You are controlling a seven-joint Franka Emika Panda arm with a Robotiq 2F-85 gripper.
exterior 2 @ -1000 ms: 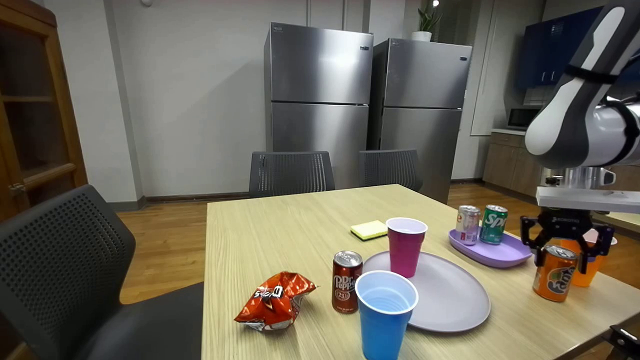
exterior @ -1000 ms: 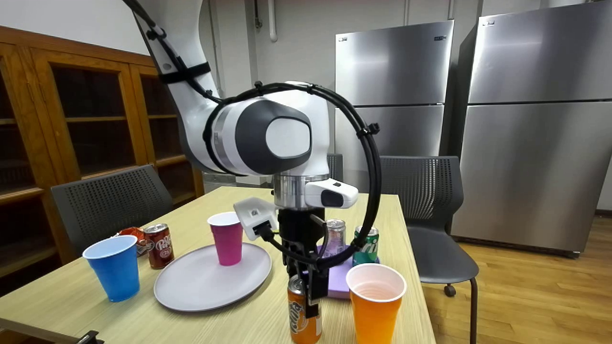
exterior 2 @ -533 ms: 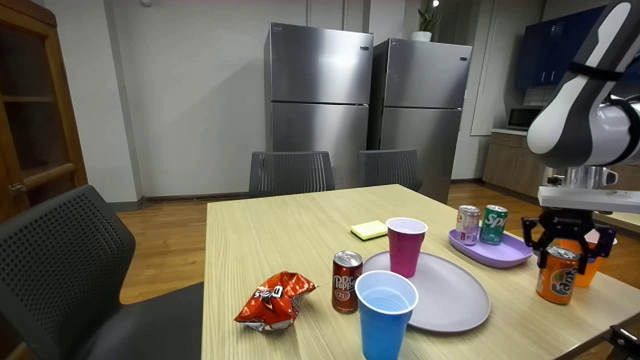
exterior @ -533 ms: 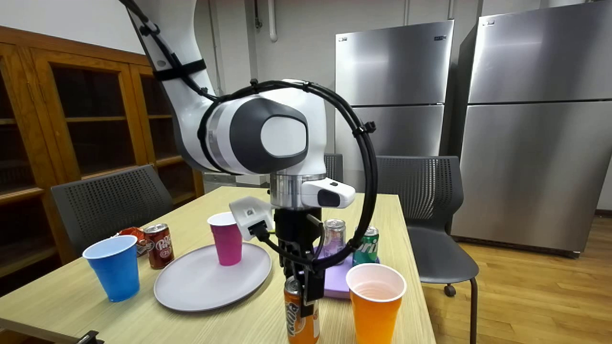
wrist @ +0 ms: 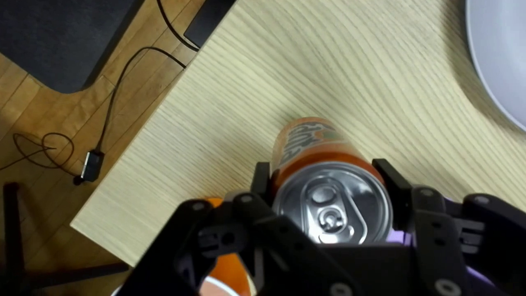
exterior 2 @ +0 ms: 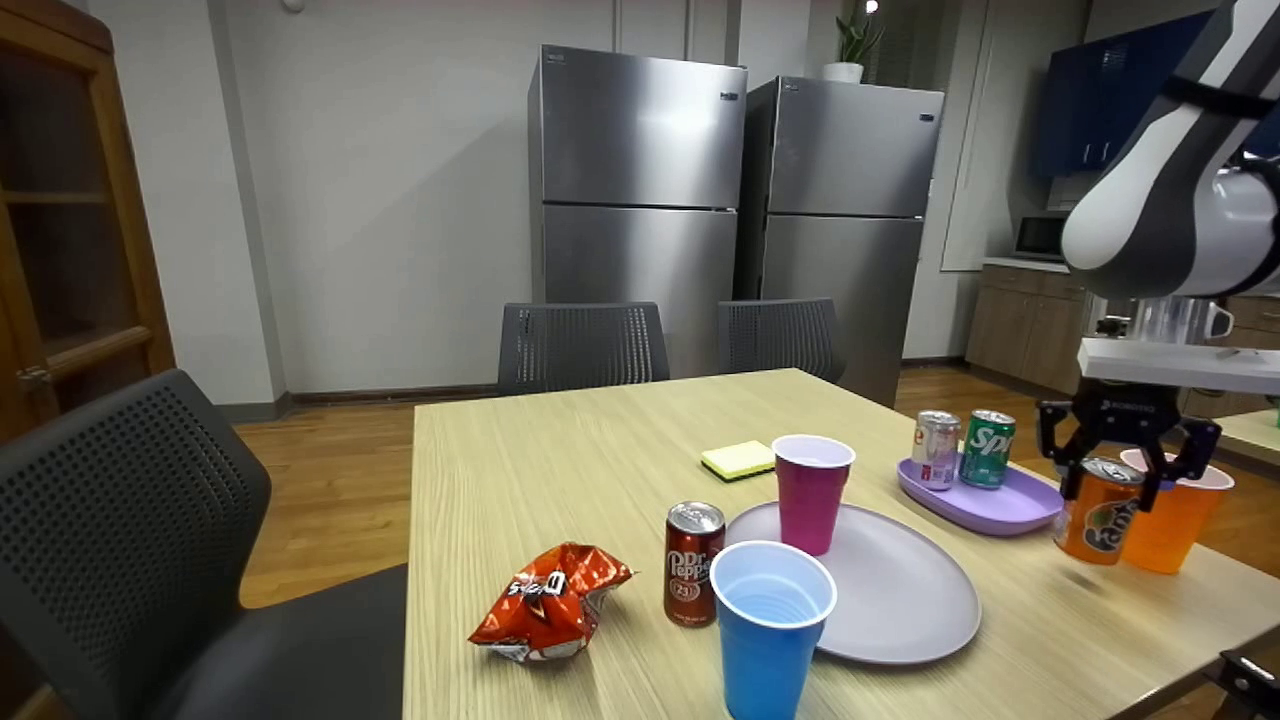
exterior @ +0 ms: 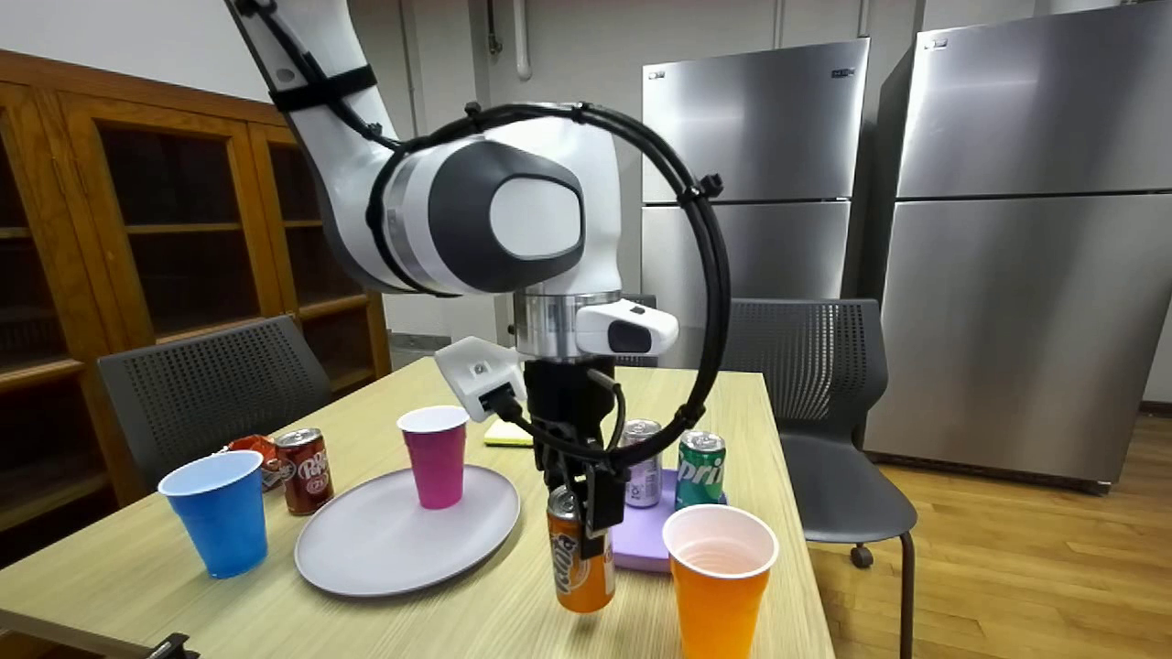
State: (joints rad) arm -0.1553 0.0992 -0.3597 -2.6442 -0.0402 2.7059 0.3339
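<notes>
My gripper is shut on an orange Fanta can near its top. In the wrist view, the can's silver lid sits between the two black fingers. The can hangs slightly tilted a little above the table, with a shadow beneath it in both exterior views. An orange cup stands close beside it. A purple tray holds a silver-pink can and a green Sprite can. The tray is just behind the gripper in an exterior view.
A grey plate bears a magenta cup. A blue cup, a Dr Pepper can, a red chip bag and a yellow sponge are on the table. Chairs stand around it.
The Fanta can shifted slightly with the gripper, then rose off the table in its grip. The arm has moved up. The other objects have not moved.
</notes>
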